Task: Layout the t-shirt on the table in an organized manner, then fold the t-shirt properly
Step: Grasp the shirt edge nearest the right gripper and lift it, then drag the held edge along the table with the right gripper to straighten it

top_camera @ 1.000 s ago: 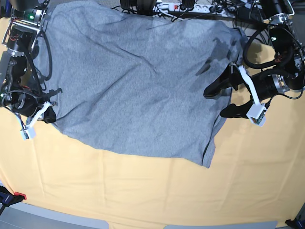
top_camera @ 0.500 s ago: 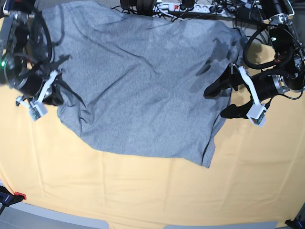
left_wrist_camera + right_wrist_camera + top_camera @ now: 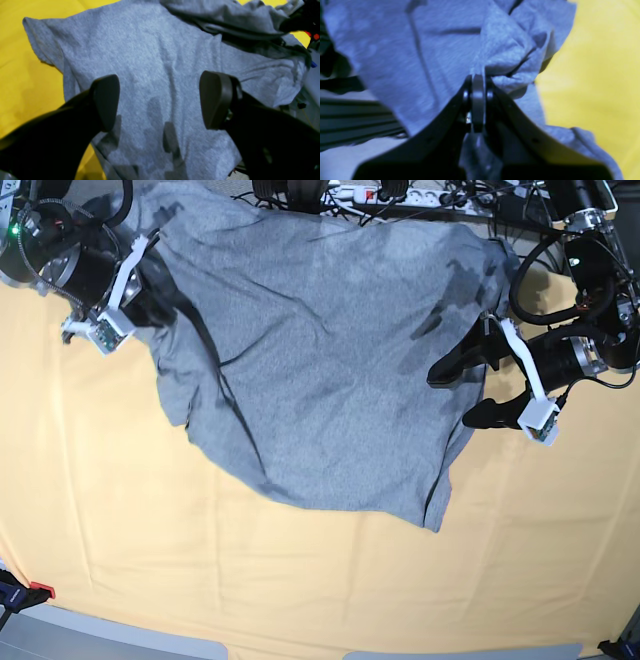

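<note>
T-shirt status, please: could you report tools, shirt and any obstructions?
Right tool shut on t-shirt edge, lifting it. Left tool open above shirt, holding nothing. Shirt rumpled, unfolded on table. No obstructions seen.

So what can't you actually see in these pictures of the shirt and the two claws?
- The t-shirt: any print; only plain grey shows in every view.
- Base view: fingertips of the right gripper, hidden in bunched fabric.
- Right wrist view: blurred, so the folds at the pinch are unclear.
- Left wrist view: the open left gripper covers the cloth below it.
</note>
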### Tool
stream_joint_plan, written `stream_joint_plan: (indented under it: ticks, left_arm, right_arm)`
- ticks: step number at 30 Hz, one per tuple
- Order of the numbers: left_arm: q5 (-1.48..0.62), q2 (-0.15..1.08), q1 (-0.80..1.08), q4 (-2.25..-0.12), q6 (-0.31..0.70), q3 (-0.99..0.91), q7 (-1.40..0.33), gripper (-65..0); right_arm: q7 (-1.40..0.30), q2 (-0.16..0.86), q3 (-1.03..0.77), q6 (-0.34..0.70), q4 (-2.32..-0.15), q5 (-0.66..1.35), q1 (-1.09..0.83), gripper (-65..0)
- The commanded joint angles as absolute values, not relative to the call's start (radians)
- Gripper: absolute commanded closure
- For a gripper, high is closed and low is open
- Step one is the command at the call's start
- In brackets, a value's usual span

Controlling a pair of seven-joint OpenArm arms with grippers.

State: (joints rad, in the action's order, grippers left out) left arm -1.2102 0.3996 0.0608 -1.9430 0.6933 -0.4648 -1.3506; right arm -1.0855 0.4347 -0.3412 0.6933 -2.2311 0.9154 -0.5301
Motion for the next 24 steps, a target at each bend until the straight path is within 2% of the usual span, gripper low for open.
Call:
stream_joint_plan:
  ticks: [1, 6, 8, 10, 11, 12, 20, 24]
  left_arm:
    - [-1.230, 0.413, 0.049, -1.956, 0.698, -0.469, -1.324, -49.5]
    - [-1.230, 0.413, 0.049, -1.956, 0.698, -0.469, -1.324, -49.6]
    - [-1.230, 0.413, 0.049, -1.956, 0.698, -0.469, -1.324, -49.5]
    - [-1.230, 0.413, 0.049, -1.956, 0.698, -0.469, -1.324, -49.5]
    - [-1.230, 0.413, 0.049, -1.956, 0.698, -0.469, -1.324, -49.6]
    - [-1.230, 0.413, 0.049, -1.956, 0.698, -0.469, -1.325, -49.5]
    - [-1.203, 0.413, 0.050, -1.956, 0.698, -0.469, -1.332, -49.6]
    - [-1.178, 0.419, 0.050, -1.956, 0.698, -0.470, -1.331, -49.5]
  right_arm:
    - [-1.092, 0.449, -0.347, 0.698, -2.248, 0.944, -0.538, 0.0]
    - [-1.237, 0.449, -0.347, 0.698, -2.248, 1.085, -0.551, -0.1]
    - [-1.296, 0.449, -0.347, 0.698, -2.248, 1.169, -0.551, -12.8]
    - [-1.345, 0.449, -0.347, 0.698, -2.248, 1.222, -0.551, -29.6]
    - [-1.359, 0.449, -0.347, 0.698, -2.248, 1.236, -0.551, -35.6]
    - [-1.360, 0.449, -0.347, 0.698, -2.249, 1.244, -0.551, -39.0]
    - [-1.327, 0.449, -0.363, 0.698, -2.337, 1.325, -0.479, -39.2]
    - [-1.179, 0.426, -0.364, 0.698, -2.336, 1.158, -0.442, -39.2]
